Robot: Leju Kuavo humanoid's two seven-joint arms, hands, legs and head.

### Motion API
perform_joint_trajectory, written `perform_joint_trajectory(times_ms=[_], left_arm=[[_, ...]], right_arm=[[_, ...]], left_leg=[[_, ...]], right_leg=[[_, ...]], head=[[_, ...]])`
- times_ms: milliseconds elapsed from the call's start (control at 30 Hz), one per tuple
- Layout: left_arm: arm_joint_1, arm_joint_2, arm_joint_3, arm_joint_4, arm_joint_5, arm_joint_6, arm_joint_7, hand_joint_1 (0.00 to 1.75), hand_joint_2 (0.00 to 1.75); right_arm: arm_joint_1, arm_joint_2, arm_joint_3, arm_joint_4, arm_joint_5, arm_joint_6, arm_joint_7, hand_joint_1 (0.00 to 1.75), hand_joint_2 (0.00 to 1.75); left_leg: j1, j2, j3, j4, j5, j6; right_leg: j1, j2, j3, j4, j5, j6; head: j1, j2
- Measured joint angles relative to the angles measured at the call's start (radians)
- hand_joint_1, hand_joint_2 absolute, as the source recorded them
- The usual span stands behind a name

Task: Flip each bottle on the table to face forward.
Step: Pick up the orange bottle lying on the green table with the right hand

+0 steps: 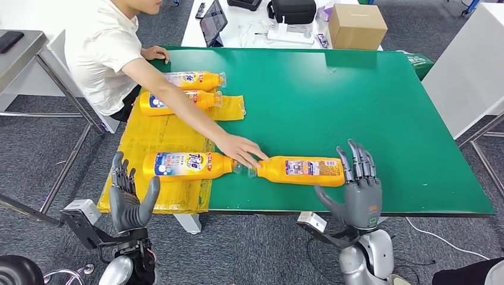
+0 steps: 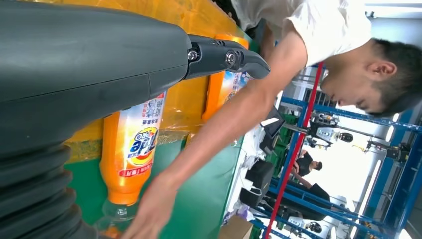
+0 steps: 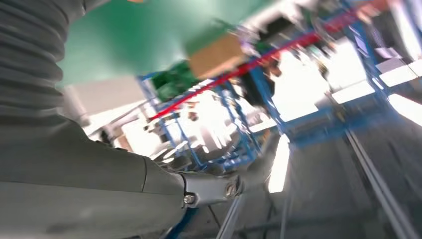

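Lying orange bottle (image 1: 303,170), back label up, beside empty spread right hand (image 1: 356,184)

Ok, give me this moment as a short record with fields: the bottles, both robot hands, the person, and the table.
bottles: four orange bottles lying flat; near right bottle shows its back label
left hand: open, off the table's near left corner
right hand: open, fingers by that bottle's base
person's hand: over the necks of the two near bottles
table: green top, yellow sheet at left

A cardboard box (image 1: 357,25) sits beyond the green table (image 1: 333,107).
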Motion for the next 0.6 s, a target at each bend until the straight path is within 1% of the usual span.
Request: perform_joint_trajectory(times_ms=[133,200,300,433,533,600], left_arm=[[0.013,0.001,-0.015,-0.013,-0.123,0.042,-0.037,0.00,1.75],[0.015,0.002,-0.026,-0.017,-0.188,0.062,-0.046,0.00,1.75],[0.015,0.002,-0.041,-0.018,-0.246,0.073,-0.051,0.00,1.75],[0.014,0.001,-0.059,-0.017,-0.294,0.069,-0.056,0.00,1.75],[0.013,0.001,-0.073,-0.016,-0.330,0.066,-0.056,0.00,1.75],[0.013,0.001,-0.077,-0.016,-0.340,0.065,-0.056,0.00,1.75]], right_arm=[[-0.050,-0.025,-0.105,0.138,0.126,0.000,0.002,0.00,1.75],[-0.082,-0.035,-0.133,0.205,0.144,0.000,0.011,0.00,1.75],[-0.133,-0.049,-0.148,0.301,0.150,0.000,0.041,0.00,1.75],[-0.206,-0.077,-0.130,0.446,0.100,-0.001,0.104,0.00,1.75],[-0.261,-0.101,-0.070,0.563,0.056,-0.001,0.154,0.00,1.75],[-0.287,-0.112,-0.036,0.618,0.048,-0.001,0.165,0.00,1.75]], left_leg=[[-0.001,0.000,-0.001,0.000,0.000,0.000],[-0.001,0.000,0.000,0.000,0.000,0.000],[0.000,0.000,0.000,0.000,0.000,0.000],[0.000,0.000,0.000,0.000,0.000,0.000],[0.000,0.000,0.000,0.000,0.000,0.000],[0.000,0.000,0.000,0.000,0.000,0.000]], right_leg=[[0.000,-0.001,0.000,0.000,0.000,0.000],[0.000,-0.001,0.000,0.000,0.000,0.000],[0.000,-0.001,0.000,0.000,0.000,0.000],[0.000,-0.001,0.000,0.000,0.000,0.000],[0.000,-0.001,0.000,0.000,0.000,0.000],[0.000,-0.001,0.000,0.000,0.000,0.000]], head=[[0.000,0.000],[0.000,0.000],[0.000,0.000],[0.000,0.000],[0.000,0.000],[0.000,0.000]])
